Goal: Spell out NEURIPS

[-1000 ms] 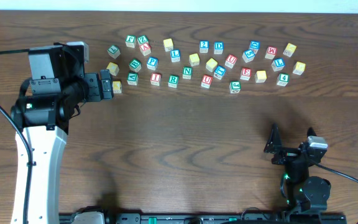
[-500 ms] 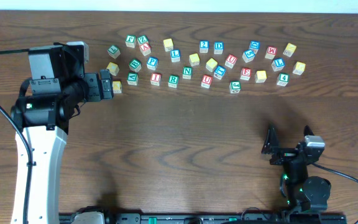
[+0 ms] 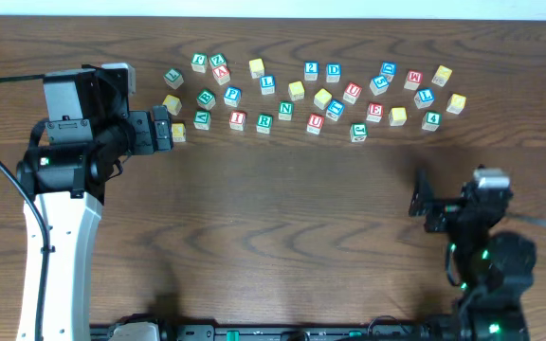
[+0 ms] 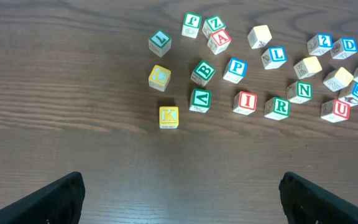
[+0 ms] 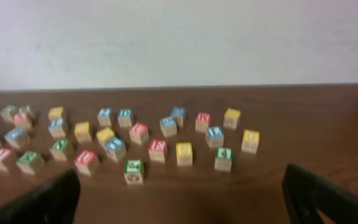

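Observation:
Small wooden letter cubes lie scattered along the far side of the table. Among them are the green N [image 3: 285,109] [image 4: 303,91], green R [image 3: 264,121] [image 4: 277,107], red I [image 3: 237,119] [image 4: 246,102], blue P [image 3: 232,96] [image 4: 235,70] and red U [image 3: 316,122] [image 4: 335,110]. A cube reading E [image 3: 374,112] looks red-lettered. Several cubes show yellow faces; I cannot read an S. My left gripper [image 3: 162,128] [image 4: 180,183] is open and empty, just short of a yellow K cube [image 4: 168,116]. My right gripper [image 3: 415,194] [image 5: 180,177] is open and empty, well short of the cubes.
Other lettered and numbered cubes mix with the task ones, such as red A [image 4: 220,41] and blue D [image 3: 334,72]. The brown wooden table [image 3: 282,218] runs to a pale wall at the back. The left arm's white body [image 3: 60,237] covers the left side.
The right arm has risen and turned a little, and its gripper now sits farther from the table's front edge. The left arm and the cubes have not moved.

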`<state>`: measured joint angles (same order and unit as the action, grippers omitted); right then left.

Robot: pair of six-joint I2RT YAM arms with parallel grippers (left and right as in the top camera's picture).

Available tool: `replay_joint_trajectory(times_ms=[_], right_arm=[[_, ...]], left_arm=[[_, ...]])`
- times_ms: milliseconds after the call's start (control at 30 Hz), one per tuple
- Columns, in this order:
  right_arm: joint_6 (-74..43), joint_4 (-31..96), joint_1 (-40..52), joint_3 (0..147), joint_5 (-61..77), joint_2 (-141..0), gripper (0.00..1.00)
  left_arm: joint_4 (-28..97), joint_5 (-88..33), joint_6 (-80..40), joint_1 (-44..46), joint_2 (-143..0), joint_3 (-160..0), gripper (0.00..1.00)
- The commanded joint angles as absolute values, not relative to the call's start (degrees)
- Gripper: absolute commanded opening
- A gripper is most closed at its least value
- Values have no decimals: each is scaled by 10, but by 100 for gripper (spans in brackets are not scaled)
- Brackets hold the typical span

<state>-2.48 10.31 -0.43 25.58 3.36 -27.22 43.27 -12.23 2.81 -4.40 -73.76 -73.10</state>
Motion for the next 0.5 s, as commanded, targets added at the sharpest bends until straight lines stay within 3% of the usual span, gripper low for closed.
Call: replay_joint_trajectory(times_ms=[0,467], right_arm=[[-14,138,-7,346,47,-350,99],[-14,399,15,726,53,-648,99]], left_arm=[[432,-131,27,-45,-737,-741,98],[428,-128,13,-45,-738,-741,98]])
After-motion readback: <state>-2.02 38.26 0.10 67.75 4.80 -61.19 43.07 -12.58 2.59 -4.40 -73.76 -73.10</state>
